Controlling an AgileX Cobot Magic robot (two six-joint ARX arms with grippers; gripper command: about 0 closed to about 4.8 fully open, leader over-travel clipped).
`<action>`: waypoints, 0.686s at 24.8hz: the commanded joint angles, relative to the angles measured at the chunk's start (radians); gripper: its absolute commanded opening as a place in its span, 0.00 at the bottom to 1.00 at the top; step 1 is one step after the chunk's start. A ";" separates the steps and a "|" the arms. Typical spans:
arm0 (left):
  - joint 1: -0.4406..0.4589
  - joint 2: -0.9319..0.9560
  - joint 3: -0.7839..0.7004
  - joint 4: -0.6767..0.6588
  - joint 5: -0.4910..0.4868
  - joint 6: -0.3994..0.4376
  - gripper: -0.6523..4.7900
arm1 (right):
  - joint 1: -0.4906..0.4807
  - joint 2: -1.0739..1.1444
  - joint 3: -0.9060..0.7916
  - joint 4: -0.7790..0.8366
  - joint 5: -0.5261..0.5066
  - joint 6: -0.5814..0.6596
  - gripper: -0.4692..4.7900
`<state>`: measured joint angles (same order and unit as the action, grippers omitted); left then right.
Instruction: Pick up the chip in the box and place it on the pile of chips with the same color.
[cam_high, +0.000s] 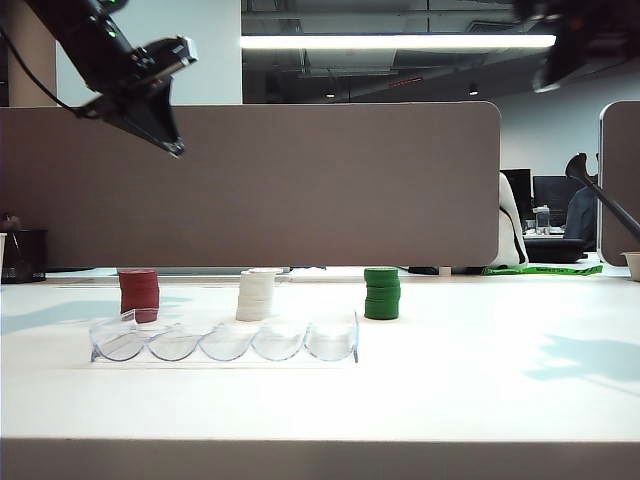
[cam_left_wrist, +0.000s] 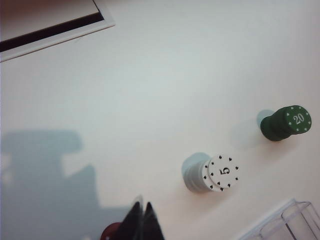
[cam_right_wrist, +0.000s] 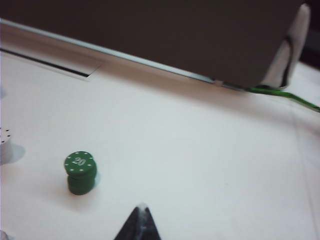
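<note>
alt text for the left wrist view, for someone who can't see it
Looking down on a white table, a white "5" chip sits off-centre atop the white chip pile, overhanging it. A green stack marked "20" stands apart from it; the clear box shows at one corner, and the left pincer, shut and empty, hangs above.

One camera sits low at the table (cam_high: 480, 390) edge and looks straight across it, quite near the box (cam_high: 225, 340). Another rides on the left gripper (cam_left_wrist: 144, 212), high up, looking down; the pile of chips (cam_left_wrist: 197, 175) lies out ahead of its closed fingertips. The third rides on the right gripper (cam_right_wrist: 140, 220) and looks slanting down. All three see the green stack (cam_high: 381, 293) (it wears a "20").
</note>
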<state>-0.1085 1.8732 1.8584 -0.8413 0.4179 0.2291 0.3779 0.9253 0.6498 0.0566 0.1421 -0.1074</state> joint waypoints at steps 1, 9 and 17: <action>0.019 -0.049 -0.058 0.028 0.002 0.003 0.11 | -0.041 -0.081 -0.037 0.026 0.013 -0.005 0.08; 0.072 -0.266 -0.358 0.175 0.003 -0.001 0.11 | -0.192 -0.240 -0.103 -0.005 -0.156 0.003 0.08; 0.070 -0.583 -0.716 0.387 -0.111 -0.004 0.11 | -0.211 -0.327 -0.153 -0.031 -0.212 0.006 0.08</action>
<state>-0.0372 1.3361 1.1713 -0.5049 0.3168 0.2279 0.1677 0.6128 0.5030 0.0101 -0.0574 -0.1055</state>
